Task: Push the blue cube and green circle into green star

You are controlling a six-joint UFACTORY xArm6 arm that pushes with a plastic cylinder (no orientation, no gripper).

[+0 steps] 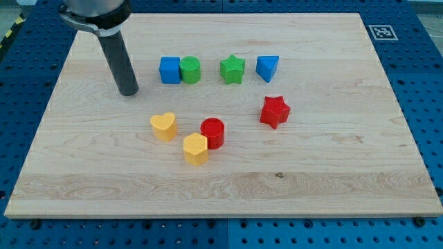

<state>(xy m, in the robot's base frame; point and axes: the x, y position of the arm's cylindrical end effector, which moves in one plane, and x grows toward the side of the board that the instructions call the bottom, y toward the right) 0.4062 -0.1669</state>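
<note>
The blue cube sits on the wooden board, touching the green circle on its right. The green star lies further right in the same row, with a gap between it and the green circle. My tip rests on the board to the left of and slightly below the blue cube, apart from it.
A blue triangle lies right of the green star. A red star sits below it. A yellow heart, a red circle and a yellow hexagon cluster near the board's middle. The board's edge runs along the bottom.
</note>
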